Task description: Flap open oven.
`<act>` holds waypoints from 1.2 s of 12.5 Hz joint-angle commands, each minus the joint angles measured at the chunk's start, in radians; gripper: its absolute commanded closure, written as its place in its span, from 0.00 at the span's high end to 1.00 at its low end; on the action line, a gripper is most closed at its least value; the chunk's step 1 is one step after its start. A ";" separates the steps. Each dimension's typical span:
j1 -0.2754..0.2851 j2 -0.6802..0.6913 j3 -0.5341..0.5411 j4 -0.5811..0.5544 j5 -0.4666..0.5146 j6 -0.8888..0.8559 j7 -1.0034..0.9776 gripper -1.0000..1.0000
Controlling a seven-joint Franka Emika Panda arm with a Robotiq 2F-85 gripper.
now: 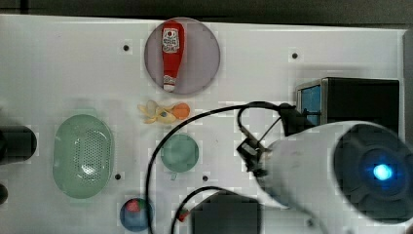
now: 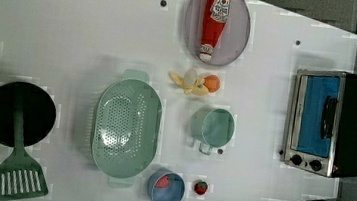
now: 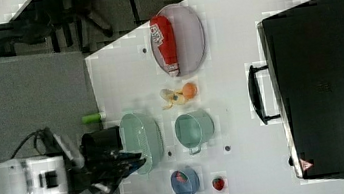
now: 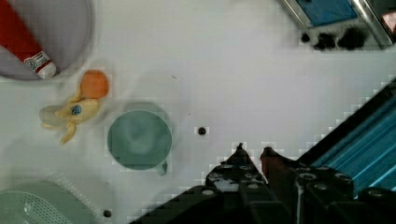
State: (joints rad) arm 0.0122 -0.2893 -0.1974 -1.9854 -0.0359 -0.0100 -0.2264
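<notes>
You will find, at the left view's left, a black pan (image 2: 19,114) with a green spatula (image 2: 18,174) laid across it, then the green colander (image 2: 126,125), parked well away from the work. Toward the centre sit the green cup (image 2: 212,126) and, at upper centre, the ketchup bottle (image 2: 215,21) lying on its grey plate (image 2: 237,46); none obstructs the approach.

At the left view's right stands the oven (image 2: 332,122), its blue glass door shut and the dark bar handle (image 2: 329,116) untouched. In my judgement the door has yet to be flapped down.

In the wrist view the gripper (image 4: 254,156) hangs above bare table (image 4: 233,70), fingertips drawn nearly together and holding nothing.

Note the limits: the top view's lower right has the arm (image 1: 331,165) covering much of the oven, and the wrist view cuts the oven off at the upper right corner.
</notes>
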 commanded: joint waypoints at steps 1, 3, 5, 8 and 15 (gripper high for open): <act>-0.016 0.041 -0.081 -0.004 0.006 0.068 -0.356 0.17; -0.021 0.088 -0.132 -0.009 -0.003 0.143 -0.542 0.17; -0.025 0.136 -0.176 -0.019 -0.020 0.234 -0.719 0.17; -0.028 0.219 -0.237 -0.044 -0.030 0.402 -0.913 0.17; -0.029 0.368 -0.297 -0.171 -0.031 0.719 -0.986 0.17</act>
State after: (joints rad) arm -0.0305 0.0863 -0.5078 -2.1426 -0.0687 0.7031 -1.1621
